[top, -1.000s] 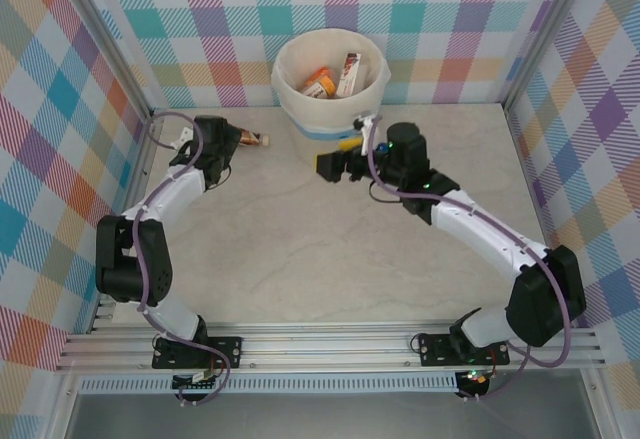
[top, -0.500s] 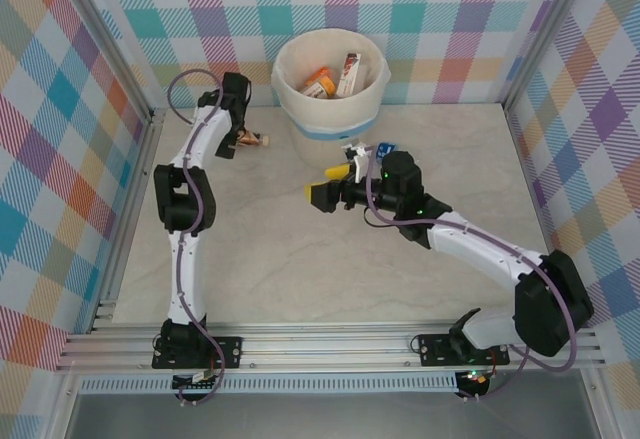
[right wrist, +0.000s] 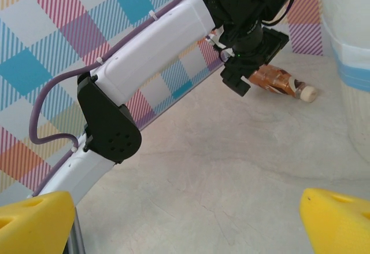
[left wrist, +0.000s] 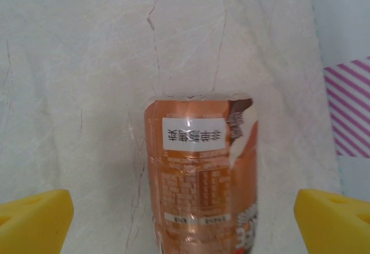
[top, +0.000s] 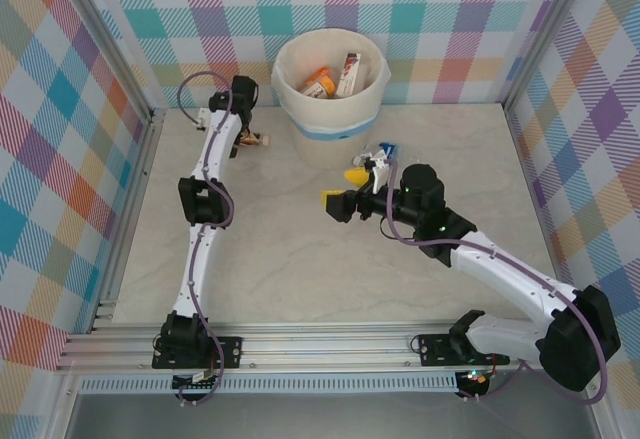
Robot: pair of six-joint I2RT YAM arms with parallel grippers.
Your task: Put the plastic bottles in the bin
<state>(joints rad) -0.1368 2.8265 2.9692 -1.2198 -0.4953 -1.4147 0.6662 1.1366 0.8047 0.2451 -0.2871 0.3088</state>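
The left gripper (top: pixel 243 131), jaws spread wide, hangs over a brown-labelled plastic bottle (left wrist: pixel 199 179) lying on its side on the table (top: pixel 300 259) at upper left, just beside the bin (top: pixel 330 111), which holds other bottles (top: pixel 335 79). At centre frame, the right gripper (top: pixel 343 189) stands open and empty.

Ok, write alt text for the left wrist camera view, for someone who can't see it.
A brown-labelled plastic bottle lies on the pale marbled table, centred between the yellow fingertips of the open left gripper, which do not touch it. A striped wall shows at right.
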